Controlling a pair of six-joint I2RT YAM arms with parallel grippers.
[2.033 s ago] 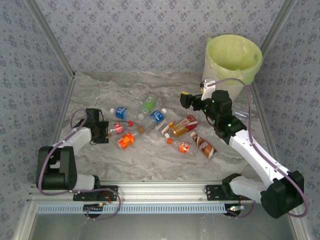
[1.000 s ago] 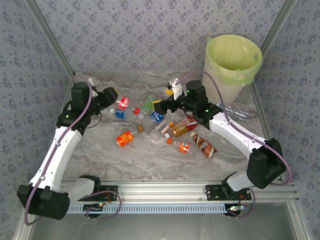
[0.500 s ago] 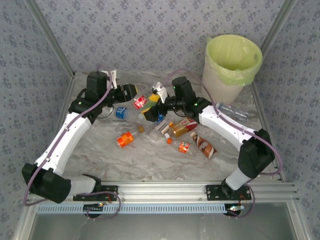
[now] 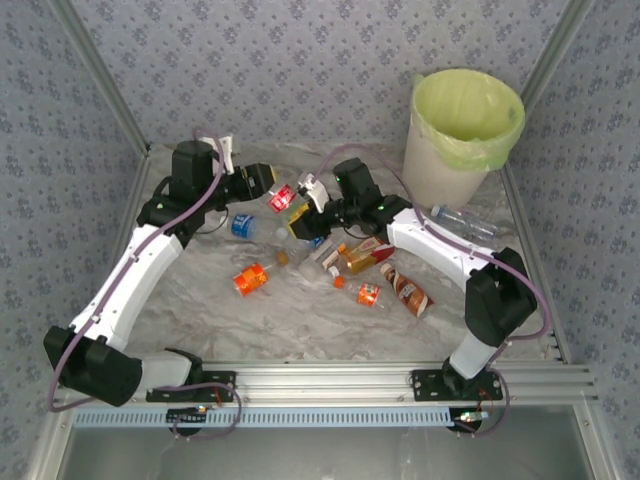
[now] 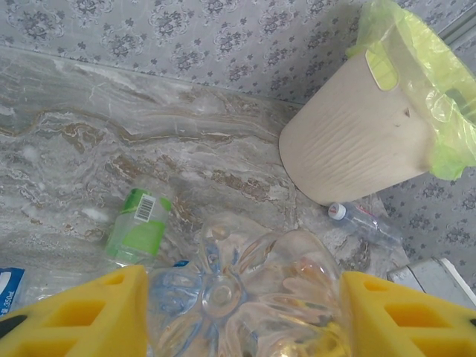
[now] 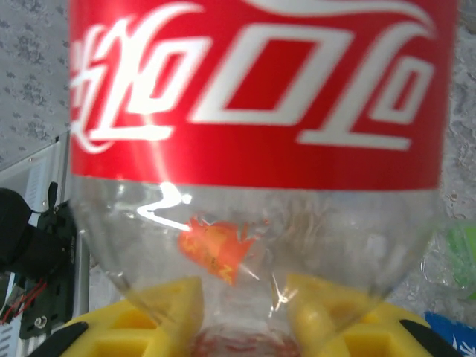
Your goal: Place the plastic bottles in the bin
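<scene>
Your left gripper [image 5: 239, 297] clamps the base of the red bottle [image 6: 253, 89]; your right gripper [image 6: 242, 312] pinches its neck. It hangs between them above the other bottles [image 4: 360, 255], well left of the bin [image 4: 450, 165].

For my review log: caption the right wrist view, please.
Right gripper pinches the neck of a red-labelled clear bottle.

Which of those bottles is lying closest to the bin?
The clear bottle with the pale cap, lying alone by the foot of the bin. The other bottles with coloured labels are bunched together nearer the middle of the table.
</scene>
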